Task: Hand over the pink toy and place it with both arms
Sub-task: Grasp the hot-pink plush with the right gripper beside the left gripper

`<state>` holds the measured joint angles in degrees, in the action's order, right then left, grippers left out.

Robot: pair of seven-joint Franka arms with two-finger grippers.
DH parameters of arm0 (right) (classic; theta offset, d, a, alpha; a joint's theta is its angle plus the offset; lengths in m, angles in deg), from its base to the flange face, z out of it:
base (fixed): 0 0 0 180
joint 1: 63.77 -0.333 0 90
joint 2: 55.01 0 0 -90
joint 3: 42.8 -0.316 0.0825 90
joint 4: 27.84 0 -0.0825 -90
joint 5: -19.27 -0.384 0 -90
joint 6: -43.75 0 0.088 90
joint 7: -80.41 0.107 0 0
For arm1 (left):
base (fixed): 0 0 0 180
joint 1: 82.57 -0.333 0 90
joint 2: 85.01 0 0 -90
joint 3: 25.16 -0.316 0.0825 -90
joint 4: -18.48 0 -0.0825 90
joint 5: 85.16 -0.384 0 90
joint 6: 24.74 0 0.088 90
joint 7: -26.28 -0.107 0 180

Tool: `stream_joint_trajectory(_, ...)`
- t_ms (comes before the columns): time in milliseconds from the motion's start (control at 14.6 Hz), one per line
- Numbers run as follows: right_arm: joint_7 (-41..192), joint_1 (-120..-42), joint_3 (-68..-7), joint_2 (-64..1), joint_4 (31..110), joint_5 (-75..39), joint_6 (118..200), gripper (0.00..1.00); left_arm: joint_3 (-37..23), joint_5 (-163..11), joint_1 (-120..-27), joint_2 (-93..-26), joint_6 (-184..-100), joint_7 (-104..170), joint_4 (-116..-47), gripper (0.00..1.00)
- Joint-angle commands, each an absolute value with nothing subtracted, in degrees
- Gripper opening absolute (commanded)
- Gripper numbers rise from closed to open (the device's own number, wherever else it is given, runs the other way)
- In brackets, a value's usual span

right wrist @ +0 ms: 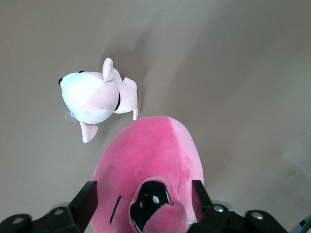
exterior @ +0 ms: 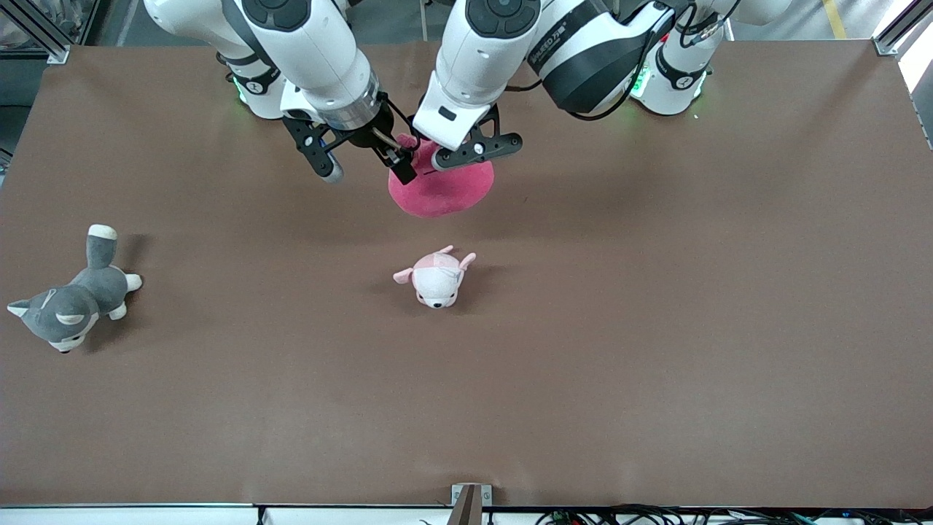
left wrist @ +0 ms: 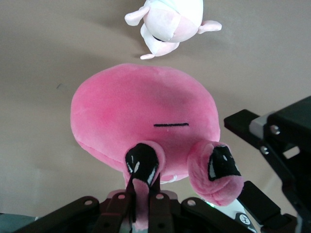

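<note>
Grey-and-white plush dog [exterior: 69, 306]: it lies on the bench [exterior: 656, 328] nearest to the front camera, at the right arm's end. It is well apart from the work – I see no risk here.

White and pale-pink plush [exterior: 437, 277]: it lies on the bench nearer to the front camera than the pink toy, almost under it. If the toy falls, it may land on this plush and roll.

Pink toy [exterior: 444, 191]: it seems to hang above the middle of the bench, held only by one small flap at its top. The body is soft and heavy compared with this flap, so it may swing or slip out.

Left gripper [left wrist: 142, 206]: over the middle of the bench, its fingers are pressed together on the toy's flap. If it lets go too early, the toy drops.

Right gripper [exterior: 368, 171]: over the same place, just beside the left gripper. Its fingers are spread wide on both sides of the toy's top and hold nothing. It may pinch too little plush – or strike the left gripper, since they are very close.
</note>
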<state>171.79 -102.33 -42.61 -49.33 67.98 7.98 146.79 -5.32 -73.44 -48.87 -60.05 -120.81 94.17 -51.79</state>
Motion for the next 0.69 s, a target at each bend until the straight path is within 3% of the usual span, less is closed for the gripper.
stream_joint_trajectory(0, 172.3, -103.8, -42.1, -50.3, 69.0, 6.5, 147.3, 0.84, -5.9, -73.5, -48.0, -59.7, -120.8, 95.5, -50.3, 0.00)
stream_joint_trajectory(412, 172.5, -104.6, -42.1, -50.3, 69.3, 6.4, 145.5, 0.84, -5.9, -73.5, -48.0, -59.7, -120.8, 95.5, -50.4, 0.00)
stream_joint_trajectory(618, 171.9, -104.5, -42.1, -50.3, 69.3, 6.4, 145.0, 0.61, -5.9, -73.5, -48.0, -59.7, -120.8, 95.5, -50.4, 0.00)
